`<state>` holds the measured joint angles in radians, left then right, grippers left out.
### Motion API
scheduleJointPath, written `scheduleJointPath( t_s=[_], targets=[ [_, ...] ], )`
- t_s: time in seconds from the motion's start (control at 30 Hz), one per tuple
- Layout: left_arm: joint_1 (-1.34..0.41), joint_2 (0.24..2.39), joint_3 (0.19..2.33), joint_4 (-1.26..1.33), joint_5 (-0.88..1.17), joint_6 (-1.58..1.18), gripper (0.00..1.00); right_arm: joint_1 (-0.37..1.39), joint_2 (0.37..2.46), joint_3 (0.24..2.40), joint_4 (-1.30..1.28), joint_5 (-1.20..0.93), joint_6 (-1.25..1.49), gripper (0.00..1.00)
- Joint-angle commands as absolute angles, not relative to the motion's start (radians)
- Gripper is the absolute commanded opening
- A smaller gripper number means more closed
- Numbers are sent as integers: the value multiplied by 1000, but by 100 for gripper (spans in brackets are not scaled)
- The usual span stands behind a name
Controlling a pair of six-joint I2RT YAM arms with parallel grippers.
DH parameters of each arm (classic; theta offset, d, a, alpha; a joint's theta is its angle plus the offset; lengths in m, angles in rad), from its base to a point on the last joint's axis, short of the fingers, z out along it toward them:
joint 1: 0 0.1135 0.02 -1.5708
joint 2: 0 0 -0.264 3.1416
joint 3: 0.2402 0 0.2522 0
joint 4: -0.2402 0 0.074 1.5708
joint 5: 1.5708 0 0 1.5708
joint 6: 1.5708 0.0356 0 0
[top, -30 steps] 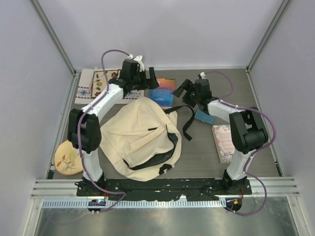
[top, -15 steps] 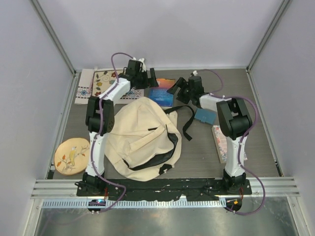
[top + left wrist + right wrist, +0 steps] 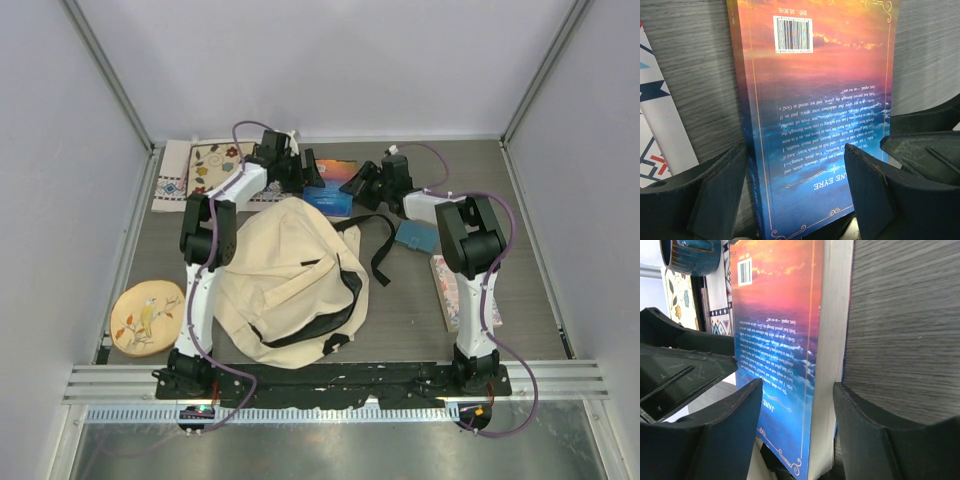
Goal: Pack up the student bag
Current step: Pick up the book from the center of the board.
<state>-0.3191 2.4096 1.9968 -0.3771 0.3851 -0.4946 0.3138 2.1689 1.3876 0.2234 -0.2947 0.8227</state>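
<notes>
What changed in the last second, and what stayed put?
Both arms stretched farther out; the left gripper and the right gripper converged on the book, jaws narrowing around it, not yet clamped. The student bag and book stayed put.

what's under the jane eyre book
The book lies flat on the grey table, and bare tabletop shows along both of its long sides. Whatever sits directly beneath it cannot be seen, because the book itself covers that patch.

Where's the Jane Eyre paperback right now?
Top view: the paperback lies at the far middle of the table, just beyond the student bag, between the left gripper and the right gripper, whose open fingers straddle its edges.
</notes>
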Motion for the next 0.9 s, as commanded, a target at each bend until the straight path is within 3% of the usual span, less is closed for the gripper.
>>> scheduleJointPath(
  t_s=[0.0,0.13,0.33,0.67,0.8,0.87],
  targets=[
    [-333,2404,2046,-322,525,-528,79,314,2171,1411,331,-371,850,60],
    [-341,2396,2051,-313,538,-528,74,313,2158,1391,370,-380,870,55],
    [-342,2401,2063,-293,572,-543,65,310,2171,1367,486,-446,920,38],
    [-345,2407,2066,-268,610,-560,56,307,2198,1382,459,-460,920,44],
    [-351,2408,2068,-256,623,-563,50,308,2201,1382,488,-479,925,40],
    [-353,2408,2063,-253,620,-566,49,307,2197,1368,526,-492,931,30]
  ],
)
